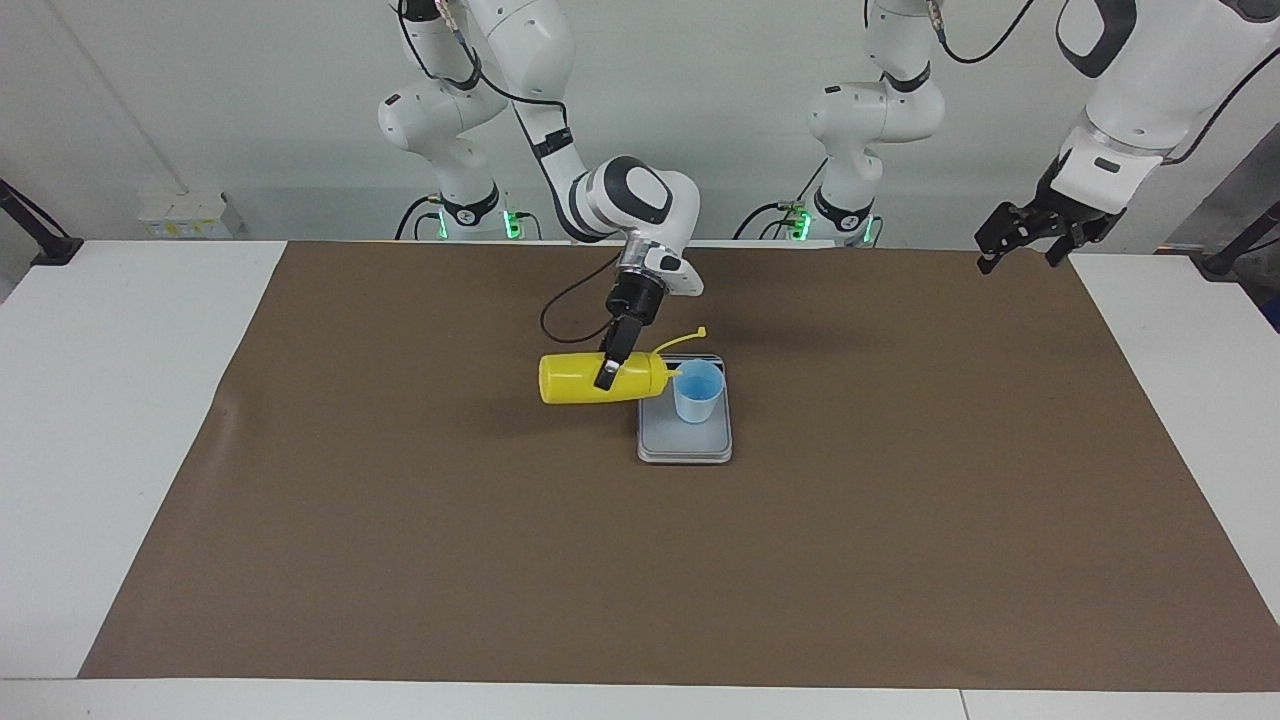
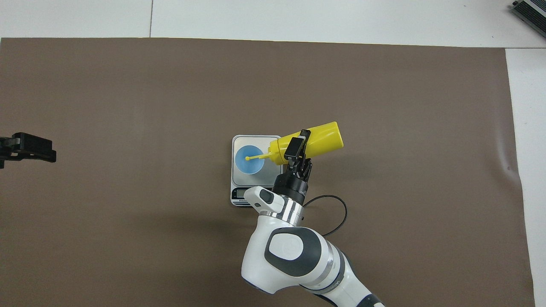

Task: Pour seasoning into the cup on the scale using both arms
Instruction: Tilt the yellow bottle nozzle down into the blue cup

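The yellow seasoning bottle (image 1: 575,378) (image 2: 325,138) lies tipped on its side in the air, its nozzle tip over the mouth of the light-blue cup (image 1: 697,395) (image 2: 249,164). The cup stands upright on the silver-grey scale (image 1: 685,442) (image 2: 269,177), near the plate's middle. My right gripper (image 1: 611,367) (image 2: 298,147) is shut on the bottle's body near its shoulder. The cap strap (image 1: 685,339) sticks out above the nozzle. My left gripper (image 1: 1020,248) (image 2: 26,149) is open and empty, raised over the brown mat's edge at the left arm's end of the table, where the arm waits.
A brown mat (image 1: 400,520) (image 2: 128,106) covers most of the white table (image 1: 110,380). The scale's dark display (image 2: 243,194) is at its end nearer the robots. A black cable (image 2: 337,213) loops from the right wrist above the mat.
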Available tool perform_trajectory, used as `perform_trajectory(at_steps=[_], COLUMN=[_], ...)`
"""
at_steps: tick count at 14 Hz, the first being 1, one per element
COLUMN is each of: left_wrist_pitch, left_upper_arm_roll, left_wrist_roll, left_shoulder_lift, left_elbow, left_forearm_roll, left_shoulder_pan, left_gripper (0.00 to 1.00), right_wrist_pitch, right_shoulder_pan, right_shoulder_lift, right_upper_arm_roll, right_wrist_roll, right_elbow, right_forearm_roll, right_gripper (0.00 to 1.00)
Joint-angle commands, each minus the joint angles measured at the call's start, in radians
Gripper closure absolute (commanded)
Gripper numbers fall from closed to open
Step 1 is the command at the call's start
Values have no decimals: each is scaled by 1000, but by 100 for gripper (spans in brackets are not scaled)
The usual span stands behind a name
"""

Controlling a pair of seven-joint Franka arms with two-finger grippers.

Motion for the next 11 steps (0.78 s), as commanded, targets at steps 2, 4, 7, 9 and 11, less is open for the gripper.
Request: perform_trajectory(at_steps=[2,4,7,9,11], left_wrist_pitch=[4,4,4,4,4], left_upper_arm_roll=[0,0,0,0,0], left_wrist_roll=[1,1,1,1,1], left_shoulder_lift=[-21,-21,-21,-21,-21], left_elbow=[-19,-19,-19,-19,-19], left_forearm_roll=[-15,-15,-15,-15,-15], left_shoulder_pan=[5,5,5,5,5], left_gripper=[0,0,0,0,0], right_wrist_pitch=[-24,-5,115,212,318], right_shoulder_pan=[-2,-5,-51,-115,-170], right_shoulder_lift=[-1,-5,-56,-97,-125], right_upper_arm_roll=[6,9,8,7,6], right_wrist_roll=[69,87,45,-12,-40], right_elbow=[10,19,34,36,34], right_forearm_roll=[-28,7,111,179,281], right_gripper=[80,80,81,81,82])
